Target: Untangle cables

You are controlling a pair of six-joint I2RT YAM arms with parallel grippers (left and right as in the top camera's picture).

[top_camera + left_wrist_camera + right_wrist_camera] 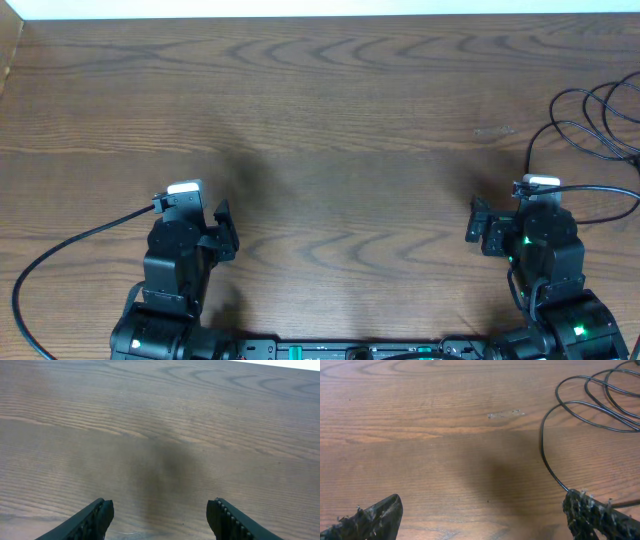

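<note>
Overhead view: both arms parked at near edge of brown wood-grain tabletop (320,100), well apart. Thin black cord (542,447) lies in loose overlapping loops at far right of table, one strand running down to just beside right finger; touching or not, cannot tell. Light grey cord not visible in any view. Left gripper (160,510): fingers apart, nothing between. Right gripper (482,505): fingers spread wide, empty. Judgement: untangling not started; no cord grasped, loops unseparated, whole job left.
</note>
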